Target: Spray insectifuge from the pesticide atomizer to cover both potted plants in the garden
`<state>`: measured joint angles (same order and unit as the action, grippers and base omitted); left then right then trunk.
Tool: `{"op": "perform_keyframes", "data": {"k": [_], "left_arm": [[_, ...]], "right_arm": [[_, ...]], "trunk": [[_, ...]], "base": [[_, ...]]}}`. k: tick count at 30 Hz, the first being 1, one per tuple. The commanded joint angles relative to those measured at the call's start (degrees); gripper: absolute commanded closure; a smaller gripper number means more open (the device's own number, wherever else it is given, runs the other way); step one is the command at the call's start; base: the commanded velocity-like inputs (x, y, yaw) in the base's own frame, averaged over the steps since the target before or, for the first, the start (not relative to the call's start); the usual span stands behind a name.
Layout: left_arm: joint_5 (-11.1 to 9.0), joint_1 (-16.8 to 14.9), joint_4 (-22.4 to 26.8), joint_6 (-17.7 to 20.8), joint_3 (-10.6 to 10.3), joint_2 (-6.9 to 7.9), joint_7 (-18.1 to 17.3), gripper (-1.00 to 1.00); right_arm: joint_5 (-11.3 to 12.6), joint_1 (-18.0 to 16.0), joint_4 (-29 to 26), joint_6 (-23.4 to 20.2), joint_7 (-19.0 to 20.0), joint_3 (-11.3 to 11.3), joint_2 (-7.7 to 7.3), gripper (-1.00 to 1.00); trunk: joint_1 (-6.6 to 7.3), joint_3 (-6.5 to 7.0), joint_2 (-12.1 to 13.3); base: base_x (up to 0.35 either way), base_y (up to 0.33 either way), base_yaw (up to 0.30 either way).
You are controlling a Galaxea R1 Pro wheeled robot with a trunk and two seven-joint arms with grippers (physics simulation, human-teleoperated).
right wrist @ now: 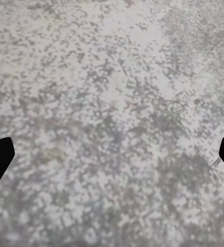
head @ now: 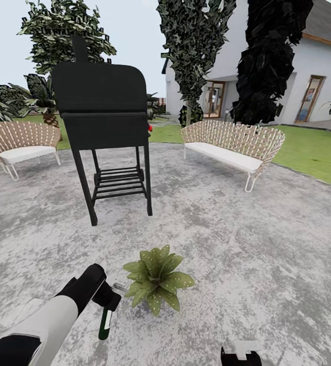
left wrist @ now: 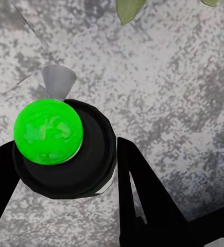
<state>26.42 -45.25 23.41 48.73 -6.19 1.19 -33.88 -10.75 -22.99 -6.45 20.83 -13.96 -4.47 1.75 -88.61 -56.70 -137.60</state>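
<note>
While the left gripper (head: 106,301) holds the spray bottle (head: 104,321), one potted plant (head: 157,277) sits just beyond its jaws.
Pickup looks done, spraying both plants left; right gripper (head: 240,354) jaws spread wide, empty, over the patio (head: 246,244).

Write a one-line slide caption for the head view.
Left gripper holds the pesticide atomizer beside a potted plant on the stone patio, black grill behind.
</note>
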Motion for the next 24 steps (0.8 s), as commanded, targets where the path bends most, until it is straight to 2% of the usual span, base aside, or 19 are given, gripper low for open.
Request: {"op": "perform_keyframes", "data": {"k": [1,8,11,13,16,19,24], "left_arm": [[0.56,-0.01,0.08,0.05,-0.22,0.04,-0.57,1.00],[0.35,-0.01,-0.03,0.03,-0.16,0.41,-1.56,1.00],[0.56,-0.01,-0.03,0.01,-0.19,0.94,-4.44,1.00],[0.87,-0.01,0.06,-0.10,-0.27,2.91,-7.33,1.00],[1.02,-0.01,0.27,-0.16,-0.35,4.44,-7.81,1.00],[1.08,-0.01,0.30,-0.19,-0.58,4.34,-7.65,1.00],[1.04,-0.01,0.42,-0.05,-0.55,4.06,-7.35,1.00]], "right_arm": [[-0.61,-0.04,0.07,0.17,-0.19,-0.46,0.02,-1.00],[-0.68,-0.04,0.12,0.13,-0.19,-0.46,-0.08,-1.00],[-0.68,-0.04,0.12,0.14,-0.16,-0.46,-0.08,-1.00],[-0.68,-0.04,0.12,0.11,-0.18,-0.46,-0.08,-1.00],[-0.68,-0.04,0.12,0.14,-0.18,-0.46,-0.08,-1.00],[-0.68,-0.04,0.12,0.17,-0.19,-0.46,-0.08,-1.00],[-0.85,-0.04,0.12,0.18,-0.07,-0.46,-0.16,-1.00]], "trunk": [[0.01,-0.05,-0.02],[0.01,0.13,-0.02],[0.01,0.22,-0.02],[0.01,0.27,-0.02],[0.01,0.36,-0.02],[0.01,0.42,-0.02],[0.01,0.42,-0.02]], "base": [[0.000,0.000,-0.013],[0.000,0.000,-0.241],[0.000,0.000,-0.264],[0.000,0.000,-0.265],[0.000,0.000,-0.265],[-0.103,0.160,-0.182],[0.034,0.287,-0.017]]}}
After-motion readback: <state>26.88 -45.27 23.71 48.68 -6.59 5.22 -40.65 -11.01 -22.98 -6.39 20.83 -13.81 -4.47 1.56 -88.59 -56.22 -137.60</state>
